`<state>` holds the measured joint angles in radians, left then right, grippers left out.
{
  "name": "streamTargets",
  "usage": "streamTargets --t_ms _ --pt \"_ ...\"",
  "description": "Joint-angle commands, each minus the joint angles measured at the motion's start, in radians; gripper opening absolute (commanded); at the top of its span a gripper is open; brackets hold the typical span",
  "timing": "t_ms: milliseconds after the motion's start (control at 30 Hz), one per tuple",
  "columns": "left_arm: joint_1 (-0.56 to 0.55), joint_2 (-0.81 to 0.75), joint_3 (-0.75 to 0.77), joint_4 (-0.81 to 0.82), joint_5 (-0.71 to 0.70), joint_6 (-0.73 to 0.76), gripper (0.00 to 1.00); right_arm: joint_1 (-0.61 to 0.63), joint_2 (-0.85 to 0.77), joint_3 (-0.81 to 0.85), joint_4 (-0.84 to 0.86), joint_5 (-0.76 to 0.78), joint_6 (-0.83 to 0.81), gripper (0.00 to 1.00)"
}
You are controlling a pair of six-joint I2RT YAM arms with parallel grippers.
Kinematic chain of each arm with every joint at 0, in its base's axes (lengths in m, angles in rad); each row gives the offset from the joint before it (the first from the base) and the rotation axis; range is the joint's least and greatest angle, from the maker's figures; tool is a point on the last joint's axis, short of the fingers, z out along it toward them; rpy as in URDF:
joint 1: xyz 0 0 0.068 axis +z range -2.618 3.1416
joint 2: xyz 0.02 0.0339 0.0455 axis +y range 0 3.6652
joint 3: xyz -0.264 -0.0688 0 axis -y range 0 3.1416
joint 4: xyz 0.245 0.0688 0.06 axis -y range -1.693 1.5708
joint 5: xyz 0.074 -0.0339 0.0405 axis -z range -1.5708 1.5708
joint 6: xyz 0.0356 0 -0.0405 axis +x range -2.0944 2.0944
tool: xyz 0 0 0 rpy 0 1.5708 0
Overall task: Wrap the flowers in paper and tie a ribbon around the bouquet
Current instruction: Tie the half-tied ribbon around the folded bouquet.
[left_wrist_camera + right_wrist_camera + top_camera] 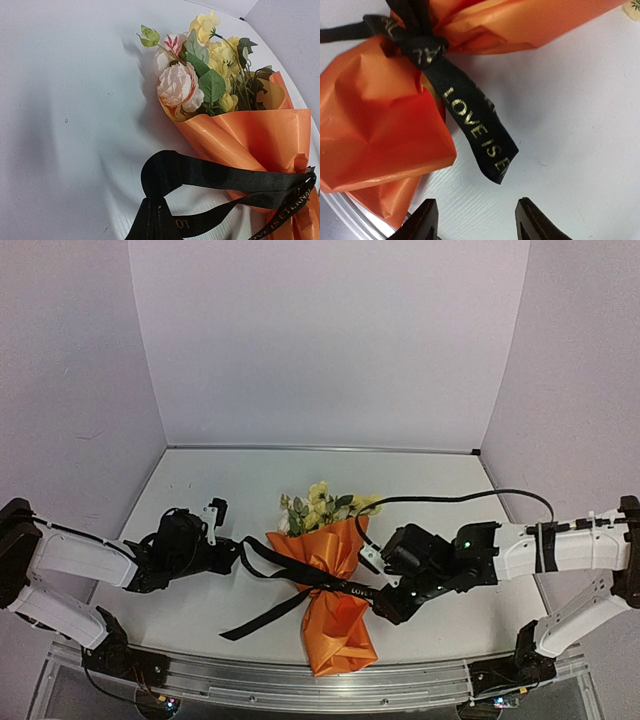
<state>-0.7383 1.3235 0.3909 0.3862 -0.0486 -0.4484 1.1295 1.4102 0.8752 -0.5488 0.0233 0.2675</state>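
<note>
Bouquet [335,585] lies near the front middle of the white table [200,490], between the two arms, with its wide end pointing away from them. Wrapping looks finished. The orange paper [340,635] closes into a cone around the flowers [320,505], whose cream and yellow blossoms poke out at the top, and it flares again below a pinched neck.

The tying step is in hand. The black ribbon [290,575] crosses that neck and is gathered there into a knot [422,47]. One long tail trails off toward the front left of the table. A folded loop runs out to the left gripper [238,548], which is closed; in its wrist view the ribbon bunches together at the bottom edge where the fingers would be, so it appears to be pinching that loop. The right gripper [475,204] hangs just beside the neck with its jaws well apart and nothing between them. The short ribbon tail [475,130] sticks out above the table just ahead of them, touching neither.

As a judgement, the knot is made but may be loose. The next move would call for the right fingers to close on that short tail and pull against the left hold without dragging the paper.

Gold capitals on the short tail read "LOVE IS E", cut off at the end. In the left wrist view the tilted lettering seems to continue as "ETERNA", though that is less sure.
</note>
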Motion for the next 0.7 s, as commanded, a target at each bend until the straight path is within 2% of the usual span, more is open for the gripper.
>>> streamTargets --t_ms 0,200,333,533,667 --pt "0.005 -0.018 0.027 0.038 0.011 0.014 0.0 -0.07 -0.028 -0.057 0.238 -0.083 -0.119 0.56" --pt "0.005 -0.035 0.033 0.01 0.012 0.022 0.0 -0.117 0.036 -0.083 0.444 -0.176 -0.318 0.48" --pt "0.005 -0.049 0.031 -0.003 0.011 0.022 0.0 -0.154 0.044 -0.089 0.488 -0.232 -0.316 0.45" --pt "0.005 -0.057 0.031 -0.005 0.008 0.024 0.0 -0.167 0.059 -0.076 0.484 -0.28 -0.303 0.33" --pt "0.005 -0.053 0.037 -0.005 0.014 0.027 0.0 -0.168 0.067 -0.072 0.462 -0.293 -0.303 0.31"
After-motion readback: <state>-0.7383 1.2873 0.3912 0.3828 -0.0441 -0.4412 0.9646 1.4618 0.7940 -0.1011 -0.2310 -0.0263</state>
